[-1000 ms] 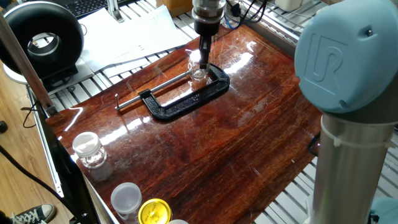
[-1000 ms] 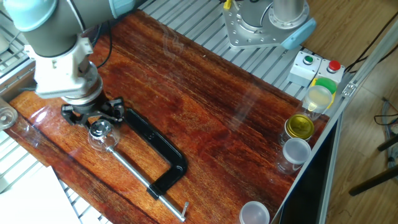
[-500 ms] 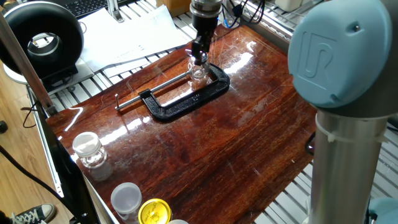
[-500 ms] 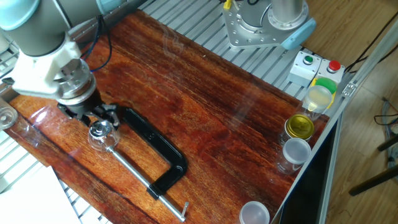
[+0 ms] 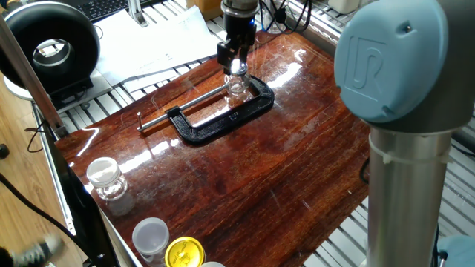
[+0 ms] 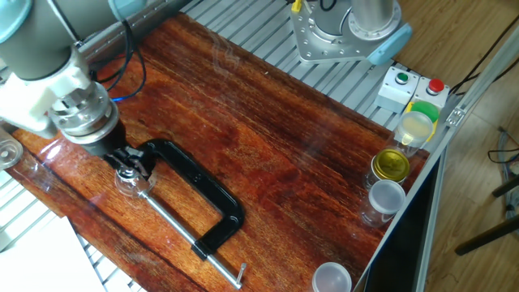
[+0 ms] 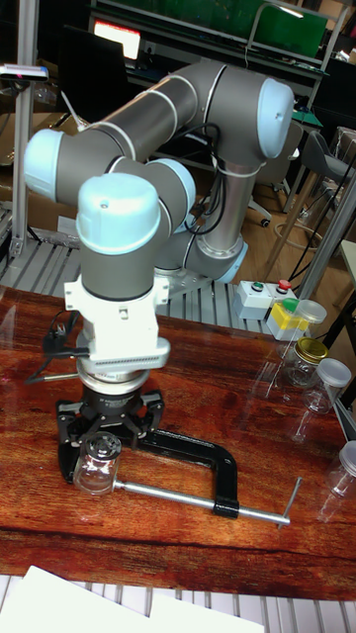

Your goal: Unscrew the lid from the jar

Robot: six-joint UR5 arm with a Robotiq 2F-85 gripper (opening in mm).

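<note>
The small clear jar (image 5: 236, 90) stands upright in the jaws of a black C-clamp (image 5: 223, 122) at the far side of the wooden table. Its silver lid (image 5: 237, 69) sits on top. My gripper (image 5: 236, 65) comes straight down on the lid, one finger on each side, and is open. From the opposite side, the lid and the jar (image 6: 136, 186) body show below the gripper. In the tall fixed view the gripper (image 7: 101, 447) sits over the jar (image 7: 97, 473) at the clamp (image 7: 198, 453)'s left end.
A larger clear jar with a bulbous top (image 5: 107, 185), a clear jar with a white lid (image 5: 151, 236) and a yellow lid (image 5: 184, 252) stand at the near left corner. The clamp's screw rod (image 5: 182, 107) sticks out to the left. A button box (image 6: 412, 88) lies beyond the table edge.
The gripper has turned about its vertical axis over the jar: its fingers, first seen edge-on, now face broadside. The jar and clamp have stayed in place.
</note>
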